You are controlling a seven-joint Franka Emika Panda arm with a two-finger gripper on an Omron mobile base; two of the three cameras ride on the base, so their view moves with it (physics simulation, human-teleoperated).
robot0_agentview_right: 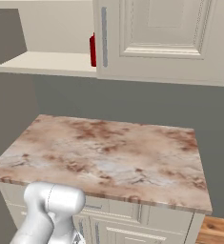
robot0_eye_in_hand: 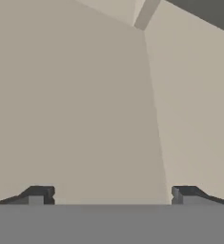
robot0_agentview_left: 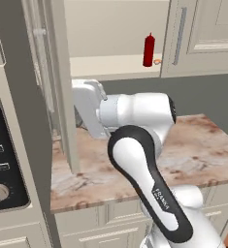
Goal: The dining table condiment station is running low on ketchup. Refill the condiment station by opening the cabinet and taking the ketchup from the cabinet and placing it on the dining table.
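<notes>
Tool (robot0_eye_in_hand: 112,195) fingers stand spread wide on nothing, close to the swung-open cabinet door (robot0_agentview_left: 62,87), so the arm risks clipping that door (or toppling the bottle) on reaching for the one ketchup (robot0_agentview_left: 148,50) upright on the cabinet (robot0_agentview_right: 161,38) shelf above the single tabletop (robot0_agentview_right: 108,152).

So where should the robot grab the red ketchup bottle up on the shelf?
Probably around the round middle of the ketchup, coming straight in from the front, where the cabinet door hangs open. The bottle stands upright near the shelf's front edge, and its top narrows to a point that would likely slip. The closed door beside it blocks one side. The gripper is open, holding nothing.
</notes>
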